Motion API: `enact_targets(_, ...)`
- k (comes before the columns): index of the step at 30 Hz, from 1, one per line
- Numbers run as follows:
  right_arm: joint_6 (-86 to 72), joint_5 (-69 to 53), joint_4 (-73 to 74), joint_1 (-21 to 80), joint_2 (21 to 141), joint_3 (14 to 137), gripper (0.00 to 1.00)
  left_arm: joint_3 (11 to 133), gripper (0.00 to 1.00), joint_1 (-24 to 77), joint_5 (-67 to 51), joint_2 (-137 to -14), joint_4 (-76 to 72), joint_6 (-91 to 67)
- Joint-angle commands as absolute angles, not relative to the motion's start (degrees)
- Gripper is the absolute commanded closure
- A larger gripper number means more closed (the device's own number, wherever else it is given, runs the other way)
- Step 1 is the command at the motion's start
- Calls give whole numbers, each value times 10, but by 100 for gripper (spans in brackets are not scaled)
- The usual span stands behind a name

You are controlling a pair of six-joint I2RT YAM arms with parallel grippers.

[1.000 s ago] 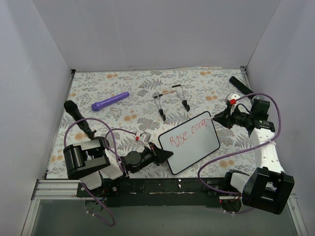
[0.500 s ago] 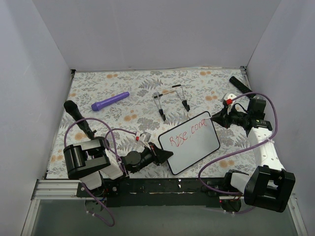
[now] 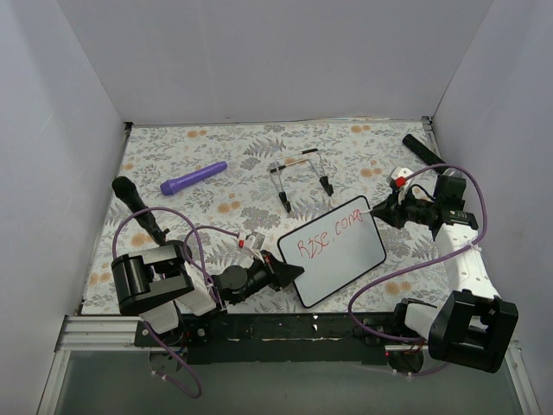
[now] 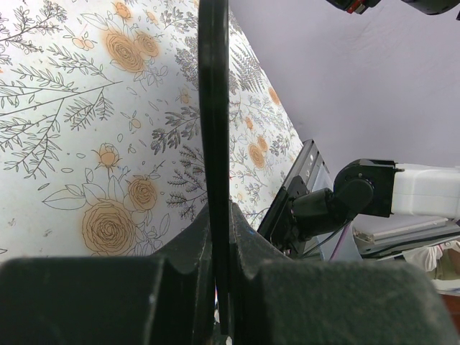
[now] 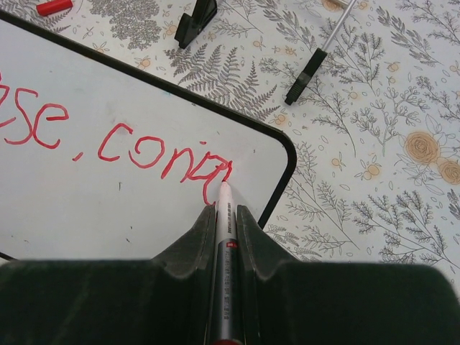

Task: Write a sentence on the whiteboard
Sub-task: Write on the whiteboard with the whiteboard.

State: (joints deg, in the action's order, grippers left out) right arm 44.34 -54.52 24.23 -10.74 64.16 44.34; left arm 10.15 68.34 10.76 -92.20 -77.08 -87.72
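The whiteboard (image 3: 337,259) lies tilted near the table's front middle. My left gripper (image 3: 294,273) is shut on its near-left edge; in the left wrist view that edge is a black bar (image 4: 213,108) running up from between the fingers of the left gripper (image 4: 221,215). The sentence (image 3: 333,234) is one slanted line of red letters (image 5: 129,147). It reads roughly "Rise.conq" and ends close to the board's (image 5: 108,208) rounded corner. My right gripper (image 5: 225,212) is shut on a slim marker (image 5: 224,237). The marker's tip touches the last letter. From above, the right gripper (image 3: 378,208) sits at the board's far right corner.
A thin silver wire stand (image 3: 301,177) sits just behind the board, its feet (image 5: 305,75) close to the board's edge. A purple pen (image 3: 193,178) lies at the back left. A black handle (image 3: 138,206) lies at the left and a black bar (image 3: 421,147) at the back right. A red cable plug on the left gripper's camera shows beside the board.
The right gripper has made small moves with the marker at the board's far right corner, and the last red letter has been added. The left gripper and board have not moved.
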Motion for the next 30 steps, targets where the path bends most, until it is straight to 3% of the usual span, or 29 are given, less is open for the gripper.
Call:
enact_targets(1, 465, -536, 266, -105, 638, 436, 99, 92, 100, 685, 88, -931, -886, -842)
enact_targets(30, 385, -518, 166, -105, 641, 460, 99, 97, 100, 685, 82, -940, -889, -842)
